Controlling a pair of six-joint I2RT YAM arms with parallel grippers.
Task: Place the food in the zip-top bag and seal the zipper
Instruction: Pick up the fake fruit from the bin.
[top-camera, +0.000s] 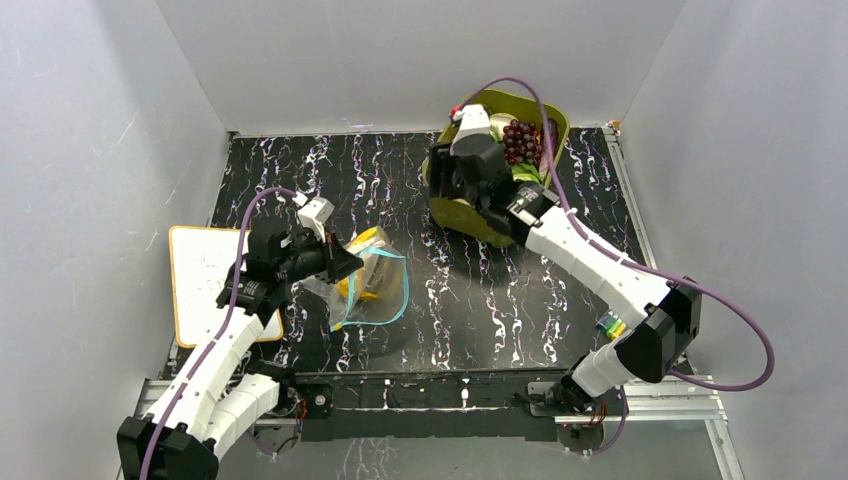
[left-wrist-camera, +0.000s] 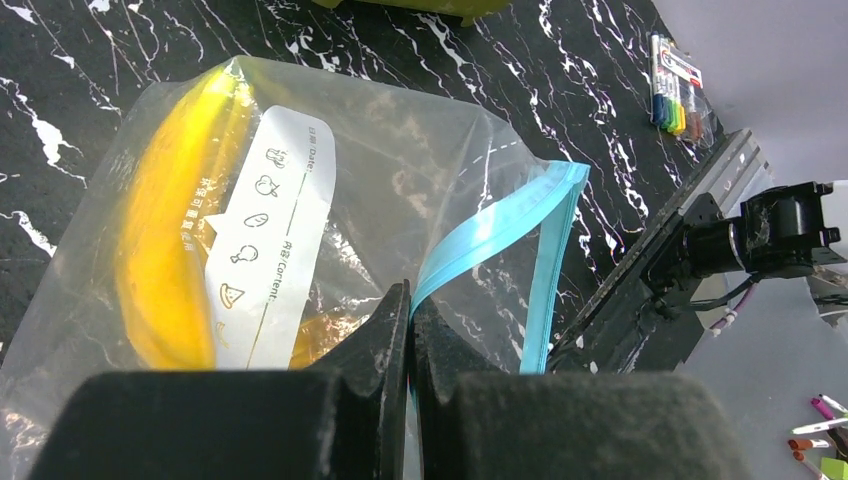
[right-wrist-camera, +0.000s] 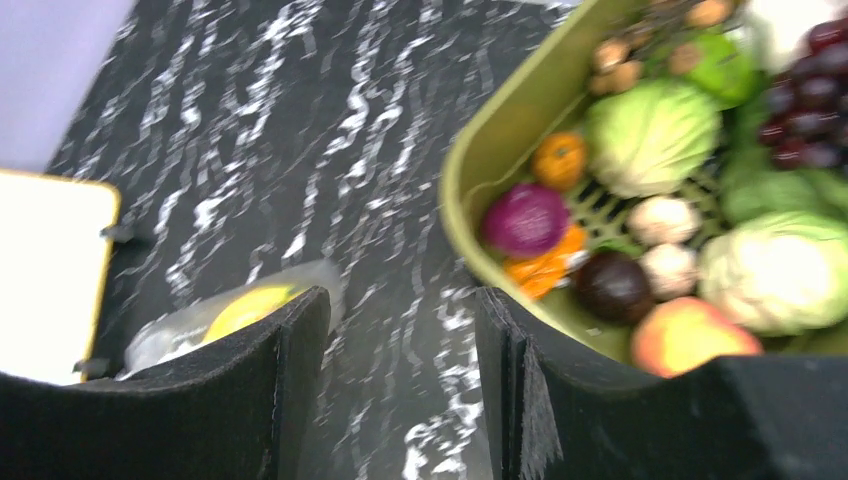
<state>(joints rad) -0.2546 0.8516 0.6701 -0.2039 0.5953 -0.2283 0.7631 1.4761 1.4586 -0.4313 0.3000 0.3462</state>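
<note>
Left wrist view shows loading under way: the left gripper (left-wrist-camera: 410, 300), jaws pinched closed on the light blue zipper strip (left-wrist-camera: 500, 225), holds the clear crinkly plastic bag (left-wrist-camera: 400, 170) with a yellow toy banana (left-wrist-camera: 160, 240) inside on the table (left-wrist-camera: 100, 60), while the right gripper (right-wrist-camera: 400, 305), jaws part open and empty beside the olive-green plastic tub (right-wrist-camera: 462, 170), probably needs to grasp more toy food (right-wrist-camera: 650, 135) next.
</note>
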